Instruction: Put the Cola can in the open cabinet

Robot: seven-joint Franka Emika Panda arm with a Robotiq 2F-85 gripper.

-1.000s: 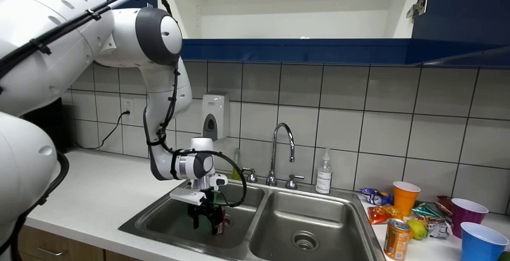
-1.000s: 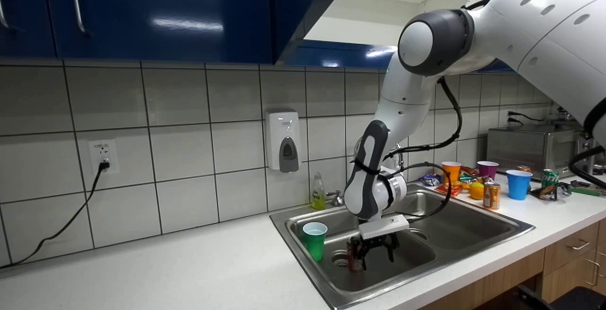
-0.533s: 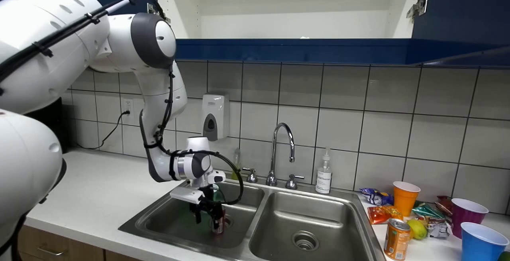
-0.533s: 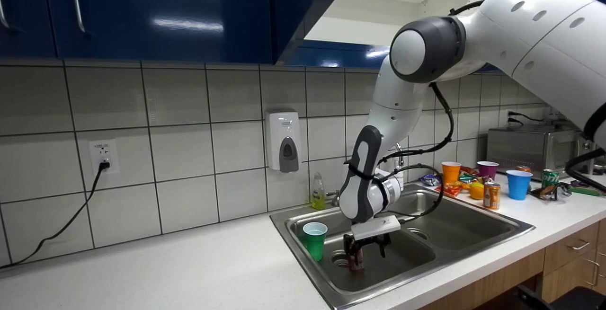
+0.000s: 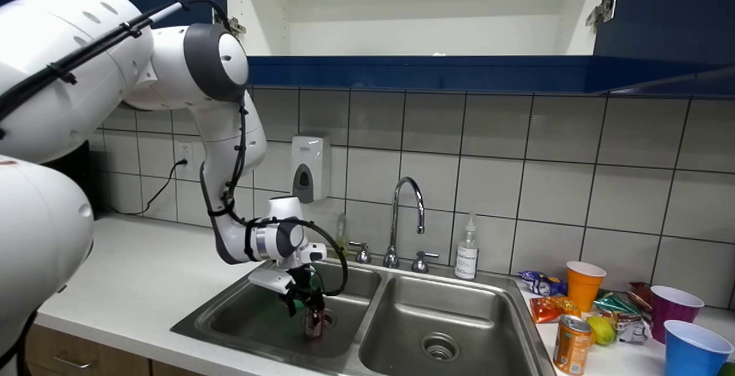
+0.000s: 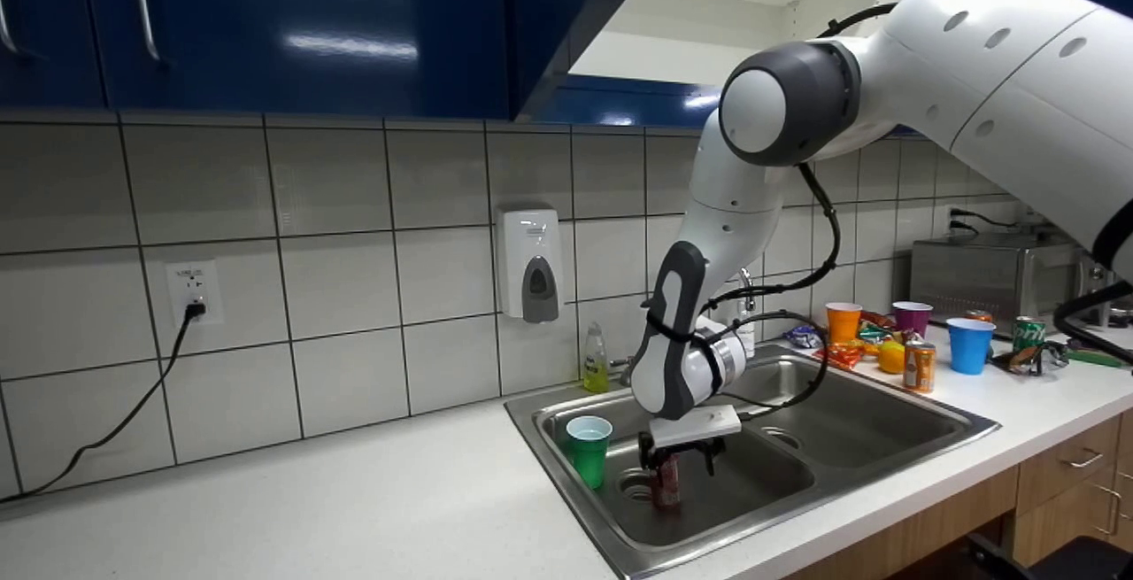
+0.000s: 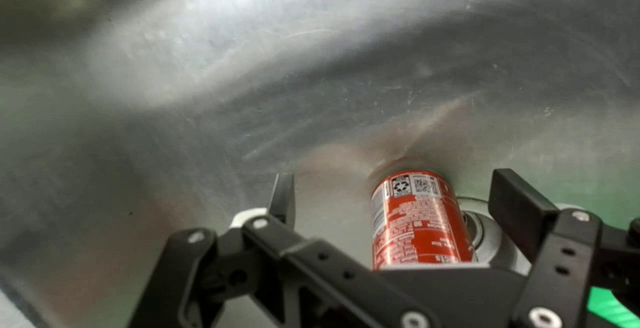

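The Cola can [image 5: 313,328] is red and stands upright in the left sink basin beside the drain. It also shows in an exterior view [image 6: 666,490] and in the wrist view [image 7: 420,223], where its upper end is hidden by the gripper body. My gripper [image 5: 303,307] is at the can's upper part in both exterior views [image 6: 680,463]. In the wrist view the gripper [image 7: 400,198] is open, with the can between the fingers and a gap on each side. The open cabinet [image 5: 425,72] has a white interior above the sink; it also shows in an exterior view [image 6: 637,100].
A green cup [image 6: 589,452] stands in the same basin near the can. The faucet [image 5: 394,221], a divider [image 5: 367,324] and the basin rim surround the area. Cups, snack bags and an orange can [image 5: 572,344] stand on the counter beyond the sink.
The arm's elbow has lowered. The gripper has tilted and its fingertips sit a little higher, so more of the can shows in both exterior views. The can has not visibly moved.
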